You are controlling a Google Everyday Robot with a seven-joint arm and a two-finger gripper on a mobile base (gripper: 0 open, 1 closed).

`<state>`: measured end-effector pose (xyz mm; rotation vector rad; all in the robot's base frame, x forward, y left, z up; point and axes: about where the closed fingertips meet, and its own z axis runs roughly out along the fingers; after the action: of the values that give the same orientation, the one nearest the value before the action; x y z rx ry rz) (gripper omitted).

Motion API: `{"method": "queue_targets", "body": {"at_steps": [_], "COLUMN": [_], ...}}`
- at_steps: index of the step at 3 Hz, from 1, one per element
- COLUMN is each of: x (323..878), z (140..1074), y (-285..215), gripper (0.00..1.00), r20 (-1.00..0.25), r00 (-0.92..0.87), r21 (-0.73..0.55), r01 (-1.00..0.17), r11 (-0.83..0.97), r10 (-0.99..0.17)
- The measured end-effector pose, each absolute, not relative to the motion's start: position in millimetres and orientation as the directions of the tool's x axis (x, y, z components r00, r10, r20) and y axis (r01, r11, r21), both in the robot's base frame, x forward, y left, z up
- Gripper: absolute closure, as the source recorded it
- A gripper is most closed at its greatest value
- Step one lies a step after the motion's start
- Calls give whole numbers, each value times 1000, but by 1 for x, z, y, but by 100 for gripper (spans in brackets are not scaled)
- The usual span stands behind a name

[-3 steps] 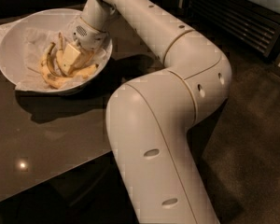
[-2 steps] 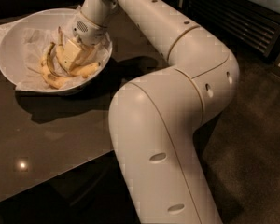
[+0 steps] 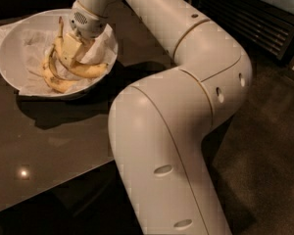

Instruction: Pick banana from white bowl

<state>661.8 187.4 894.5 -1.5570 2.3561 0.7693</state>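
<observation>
So the hand [image 3: 68,53] is down inside the white bowl [image 3: 10,38], right in the middle of the fruit pile, and honestly I can't tell whether it's clamped on anything or just sitting there, because the wrist blocks that bit. The banana [image 3: 90,71] it wants is the plumper one lying in the bowl on the side nearer the arm [image 3: 186,48], poking out from just under the hand. The problem I see is the skinnier banana [image 3: 52,66] with the dark edges, which curls up right against the hand on the other side. The two look like they're touching or overlapping there, so a lift could easily drag the wrong one up, or both, and then one flops off onto the desk [image 3: 39,146]. Second worry is the crumpled paper [image 3: 32,40] lining the bowl. If a fold of it is caught along with the fruit, the whole sheet comes up and tips everything out. Also, if the grip is near the banana's end instead of its middle, I'd guess it swings and slips. And the bowl is light-looking and shallow, so a sideways pull might just slide it across the desk.
</observation>
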Motion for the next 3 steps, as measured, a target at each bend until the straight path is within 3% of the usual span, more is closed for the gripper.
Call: {"method": "queue_targets", "body": {"at_steps": [3], "x": [642], "z": [927], "y": [203], "gripper": [100], "r20": [-400], "r00": [-425], "r21": [258], "r01": [-903], "r11": [345], "r10": [-812]}}
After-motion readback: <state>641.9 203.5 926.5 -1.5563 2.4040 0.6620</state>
